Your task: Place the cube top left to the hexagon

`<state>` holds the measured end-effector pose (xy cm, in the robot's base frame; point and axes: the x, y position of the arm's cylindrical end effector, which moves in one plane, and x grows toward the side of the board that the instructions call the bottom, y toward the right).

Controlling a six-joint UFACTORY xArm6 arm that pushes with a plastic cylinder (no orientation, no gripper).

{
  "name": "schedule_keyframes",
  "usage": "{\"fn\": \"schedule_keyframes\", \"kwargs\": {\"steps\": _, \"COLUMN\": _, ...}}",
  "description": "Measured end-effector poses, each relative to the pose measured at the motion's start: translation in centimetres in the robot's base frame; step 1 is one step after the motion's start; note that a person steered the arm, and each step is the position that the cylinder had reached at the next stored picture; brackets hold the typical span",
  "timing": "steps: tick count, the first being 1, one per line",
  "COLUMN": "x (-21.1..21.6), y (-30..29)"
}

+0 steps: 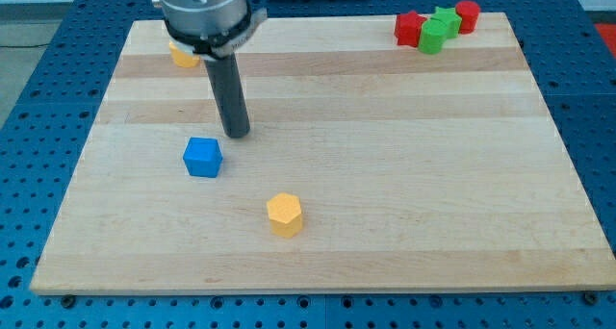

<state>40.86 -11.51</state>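
A blue cube [203, 157] lies on the wooden board [385, 175], left of the middle. A yellow hexagon [285, 215] lies below and to the right of it, towards the view's bottom. My tip [237, 133] stands on the board just above and to the right of the cube, a small gap away from it. The dark rod rises from the tip to the arm's body at the view's top.
A yellow block [183, 55] sits at the top left, partly hidden by the arm. At the top right a red star [410, 28], a green star [445, 21], a green block [431, 40] and a red cylinder [467, 15] cluster together.
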Motion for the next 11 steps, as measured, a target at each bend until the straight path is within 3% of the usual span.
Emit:
{"fn": "schedule_keyframes", "kwargs": {"steps": 1, "x": 0.9, "y": -4.5}}
{"fn": "schedule_keyframes", "kwargs": {"steps": 2, "x": 4.9, "y": -6.7}}
{"fn": "schedule_keyframes", "kwargs": {"steps": 4, "x": 6.3, "y": 0.0}}
{"fn": "schedule_keyframes", "kwargs": {"steps": 6, "x": 1.2, "y": 2.3}}
{"fn": "schedule_keyframes", "kwargs": {"steps": 7, "x": 1.4, "y": 5.1}}
{"fn": "schedule_keyframes", "kwargs": {"steps": 9, "x": 5.1, "y": 5.8}}
{"fn": "schedule_keyframes", "kwargs": {"steps": 11, "x": 5.5, "y": 6.7}}
